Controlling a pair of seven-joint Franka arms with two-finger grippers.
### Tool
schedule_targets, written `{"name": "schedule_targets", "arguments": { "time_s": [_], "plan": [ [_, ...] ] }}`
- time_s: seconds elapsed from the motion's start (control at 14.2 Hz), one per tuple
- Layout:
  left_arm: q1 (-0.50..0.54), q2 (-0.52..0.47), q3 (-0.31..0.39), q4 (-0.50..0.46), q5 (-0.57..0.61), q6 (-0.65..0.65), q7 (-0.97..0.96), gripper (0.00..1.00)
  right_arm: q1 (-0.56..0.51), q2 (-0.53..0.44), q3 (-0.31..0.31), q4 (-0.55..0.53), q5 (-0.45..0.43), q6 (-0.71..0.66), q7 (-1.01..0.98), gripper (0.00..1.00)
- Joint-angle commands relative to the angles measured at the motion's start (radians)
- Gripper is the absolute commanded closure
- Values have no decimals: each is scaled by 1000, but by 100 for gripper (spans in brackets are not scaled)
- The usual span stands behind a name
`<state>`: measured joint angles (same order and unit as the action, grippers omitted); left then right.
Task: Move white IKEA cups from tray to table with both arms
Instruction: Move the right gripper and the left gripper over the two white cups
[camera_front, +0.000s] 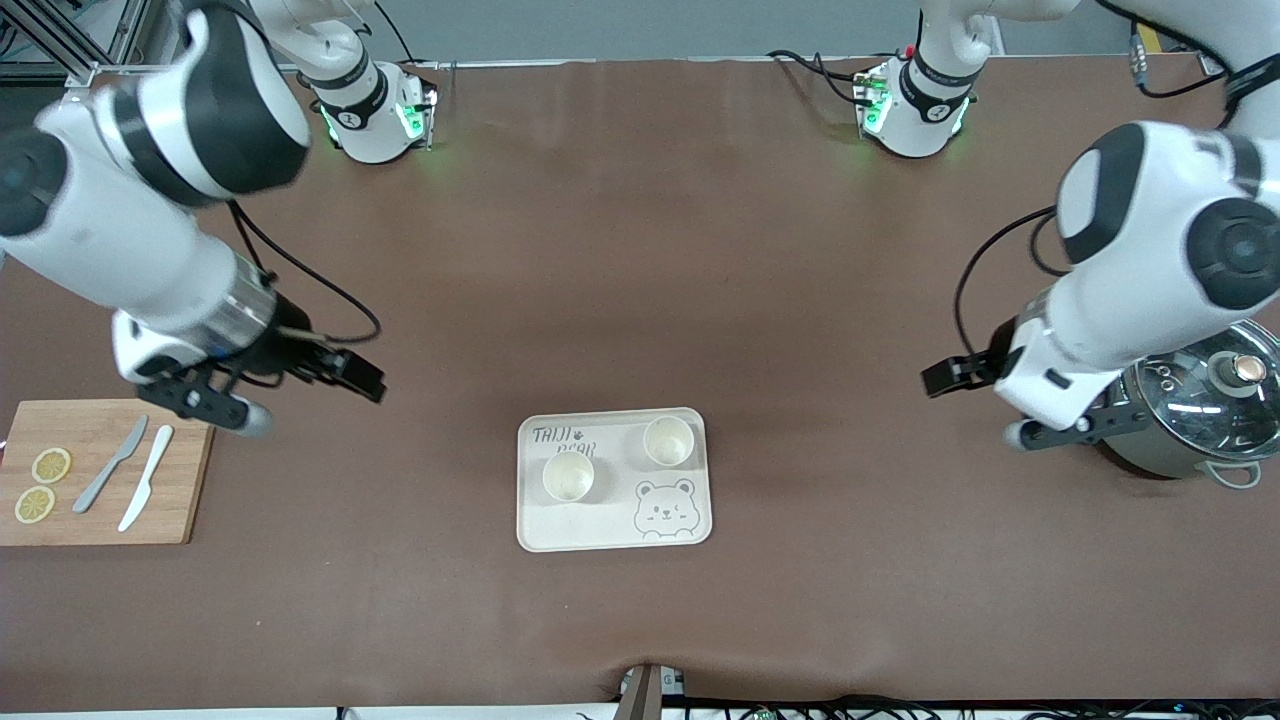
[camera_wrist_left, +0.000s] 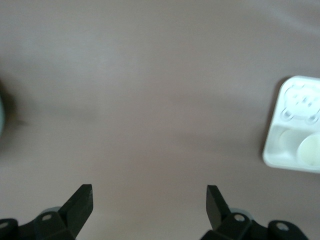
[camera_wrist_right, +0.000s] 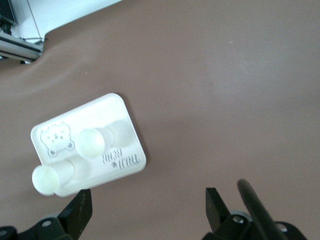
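Both small off-white plastic cups stand upright on the cream rectangular bear-print tray (camera_front: 612, 535). I see one cup (camera_front: 668, 441) farther from the front camera, toward the left arm's end, and the other cup (camera_front: 568, 477) nearer, toward the right arm's end. My left gripper (camera_wrist_left: 149, 200) hangs over bare brown table beside the lidded steel pot (camera_front: 1200, 410), fingers spread wide, holding nothing. My right gripper (camera_wrist_right: 149, 202) hovers by the wooden cutting board (camera_front: 180, 500), equally wide and empty.

Two cups (camera_front: 568, 477), one tray (camera_front: 610, 535), seemingly two knives (camera_front: 110, 464).
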<state>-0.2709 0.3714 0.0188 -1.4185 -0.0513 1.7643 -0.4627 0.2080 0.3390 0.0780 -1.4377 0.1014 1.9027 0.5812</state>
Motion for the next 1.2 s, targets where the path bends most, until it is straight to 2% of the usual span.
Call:
{"name": "schedule_targets", "arguments": {
  "time_s": [0.0,0.49,0.78,1.13],
  "plan": [
    [-57,47,4,24,-16,67,-137,0,30,92,-10,63,-3,60,28,0],
    [-232,224,9,81,-13,297,-471,0,96,219,-14,68,-35,196,86,0],
    [-309,336,24,145,-2,348,-556,0,128,288,-17,68,-78,288,106,0],
    [-388,409,69,150,-2,438,-594,0,166,347,-17,66,-106,383,109,0]
  ]
}}
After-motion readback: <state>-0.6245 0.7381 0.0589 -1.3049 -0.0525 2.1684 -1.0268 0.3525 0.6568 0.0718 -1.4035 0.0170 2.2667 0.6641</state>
